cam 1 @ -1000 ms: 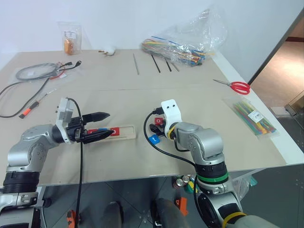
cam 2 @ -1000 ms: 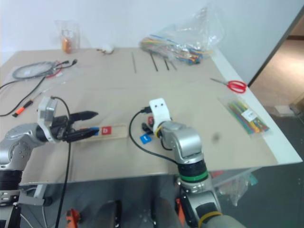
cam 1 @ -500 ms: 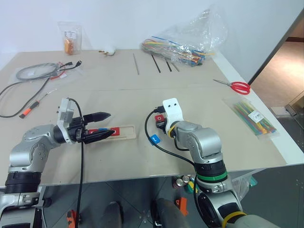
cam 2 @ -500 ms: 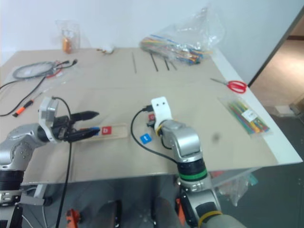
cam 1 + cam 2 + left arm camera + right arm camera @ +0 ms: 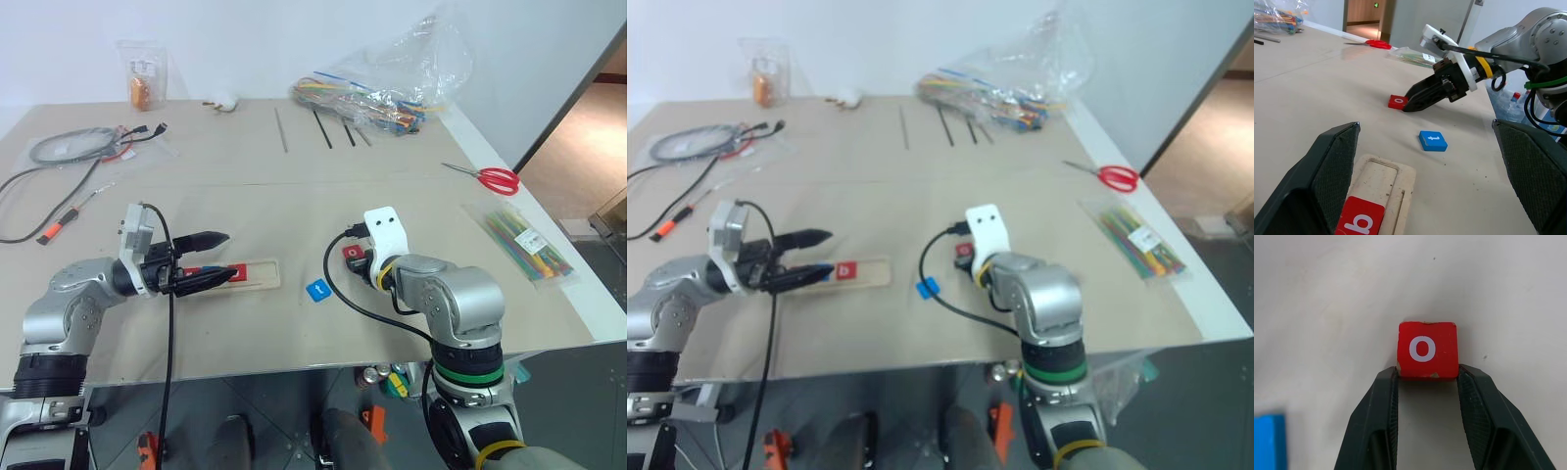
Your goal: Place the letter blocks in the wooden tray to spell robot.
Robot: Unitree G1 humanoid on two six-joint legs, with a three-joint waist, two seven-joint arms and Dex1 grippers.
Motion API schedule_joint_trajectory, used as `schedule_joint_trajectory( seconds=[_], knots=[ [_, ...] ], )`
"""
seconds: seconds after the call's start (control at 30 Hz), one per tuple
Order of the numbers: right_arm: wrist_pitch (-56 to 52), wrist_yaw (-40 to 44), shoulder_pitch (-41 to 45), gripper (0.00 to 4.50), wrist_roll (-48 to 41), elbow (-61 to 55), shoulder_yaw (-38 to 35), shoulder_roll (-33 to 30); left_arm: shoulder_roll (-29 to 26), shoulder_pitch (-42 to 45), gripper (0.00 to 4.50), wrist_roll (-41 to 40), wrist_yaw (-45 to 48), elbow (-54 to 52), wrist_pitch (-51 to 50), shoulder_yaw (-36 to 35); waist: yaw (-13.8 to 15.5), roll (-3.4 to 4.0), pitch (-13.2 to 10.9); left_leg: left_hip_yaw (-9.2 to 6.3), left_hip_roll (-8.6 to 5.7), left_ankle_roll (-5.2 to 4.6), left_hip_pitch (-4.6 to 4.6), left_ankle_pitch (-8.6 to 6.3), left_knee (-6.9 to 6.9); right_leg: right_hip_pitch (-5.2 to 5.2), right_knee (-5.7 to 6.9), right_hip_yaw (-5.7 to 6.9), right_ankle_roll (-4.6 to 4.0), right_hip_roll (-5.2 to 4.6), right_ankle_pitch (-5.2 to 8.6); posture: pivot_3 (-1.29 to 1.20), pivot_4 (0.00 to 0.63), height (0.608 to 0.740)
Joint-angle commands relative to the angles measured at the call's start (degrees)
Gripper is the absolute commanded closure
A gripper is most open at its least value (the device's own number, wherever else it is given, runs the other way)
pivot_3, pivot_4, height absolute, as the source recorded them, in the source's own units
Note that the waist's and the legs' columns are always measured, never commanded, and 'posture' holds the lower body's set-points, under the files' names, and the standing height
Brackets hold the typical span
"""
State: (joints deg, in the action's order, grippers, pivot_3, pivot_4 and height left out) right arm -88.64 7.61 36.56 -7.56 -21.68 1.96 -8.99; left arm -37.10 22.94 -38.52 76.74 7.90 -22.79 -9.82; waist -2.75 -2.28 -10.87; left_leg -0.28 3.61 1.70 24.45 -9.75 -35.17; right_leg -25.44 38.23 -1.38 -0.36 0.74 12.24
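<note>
Since a second ago the right gripper [image 5: 1426, 377] has carried the red "o" block [image 5: 1427, 349] off to the robot's right, away from the blue "t" block [image 5: 317, 290], which now lies alone on the tabletop [image 5: 294, 196] between the two arms. Its jaws were partly apart then; now they are clamped on the near edge of the "o" block, one black finger [image 5: 1376, 416] on each side, the letter facing up. From the left wrist view that block [image 5: 1398, 102] sits low, at or just above the tabletop; which one I cannot tell.

A red "b" block [image 5: 1360, 221] lies in the groove of the wooden tray [image 5: 257, 274]. Toward the tray's left end a bit of blue and red shows beneath the left gripper's fingers, too hidden to read. The tray rests flat on the tabletop in front of the left arm, its right end bare.

The left gripper [image 5: 217, 257] hovers over the tray's left part, pointing level toward the right arm, its jaws spread wide and holding nothing.

Farther out, red-handled scissors [image 5: 485, 177] and a packet of coloured sticks [image 5: 524, 240] lie to the right, a clear bag of coloured pieces [image 5: 382, 88] at the far edge, and coiled cables [image 5: 69, 149] with a small screwdriver [image 5: 64, 223] to the left.
</note>
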Motion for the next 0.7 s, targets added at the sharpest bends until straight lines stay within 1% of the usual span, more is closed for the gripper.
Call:
schedule_joint_trajectory(
  seconds=[0.03,0.37,0.4,0.57,0.63,0.7],
  knots=[
    [-3.05,0.63,0.21,3.33,-1.29,-3.86,-1.98,1.10,-0.33,1.33,0.00,0.07,0.41,-0.08,0.84,-0.68,0.00,0.00,0.00,0.00,0.00,0.00,0.00,0.00,0.00,0.00,0.00,0.01,0.00,0.00,0.00,0.00,0.150,0.740],
    [-3.07,-0.02,-2.23,3.33,-2.11,-5.01,-0.29,0.99,-0.57,1.81,0.00,0.09,1.13,-0.35,0.26,-0.27,0.00,-0.01,0.00,0.00,-0.01,0.00,0.01,0.00,0.00,0.02,-0.05,0.01,0.02,-0.02,-0.01,0.00,0.150,0.740],
    [-2.73,-0.15,-2.44,2.28,-2.04,-4.92,-0.26,1.06,-0.60,1.97,0.00,-0.04,1.35,-0.46,0.02,-0.12,0.01,-0.01,0.01,0.00,-0.01,0.00,0.01,0.00,0.00,0.02,-0.05,0.01,0.02,-0.01,-0.01,0.00,0.150,0.740],
    [-1.54,-0.21,-3.05,0.57,-2.25,-5.01,-1.47,1.68,-0.62,3.76,0.00,0.26,2.63,-0.50,-0.25,1.15,0.01,-0.02,0.01,-0.02,-0.01,0.00,0.00,0.00,-0.04,0.06,-0.05,0.02,0.05,-0.03,-0.03,0.00,0.150,0.740],
    [-1.72,0.02,-2.95,0.03,-2.57,-5.19,-1.80,1.53,-0.47,4.83,0.00,0.36,2.91,-0.04,-0.29,1.54,0.01,-0.02,0.01,-0.02,-0.01,0.00,0.00,0.00,-0.12,0.07,-0.05,0.02,0.04,-0.03,-0.04,0.00,0.150,0.740],
    [-2.71,0.75,-2.55,0.03,-3.35,-5.29,-2.17,0.84,-0.31,5.39,0.00,0.63,3.33,0.30,-0.14,2.00,0.02,-0.01,0.01,-0.01,-0.02,0.00,0.00,0.01,-0.19,0.11,-0.05,0.00,-0.04,-0.05,-0.01,0.00,0.150,0.740]
  ],
)
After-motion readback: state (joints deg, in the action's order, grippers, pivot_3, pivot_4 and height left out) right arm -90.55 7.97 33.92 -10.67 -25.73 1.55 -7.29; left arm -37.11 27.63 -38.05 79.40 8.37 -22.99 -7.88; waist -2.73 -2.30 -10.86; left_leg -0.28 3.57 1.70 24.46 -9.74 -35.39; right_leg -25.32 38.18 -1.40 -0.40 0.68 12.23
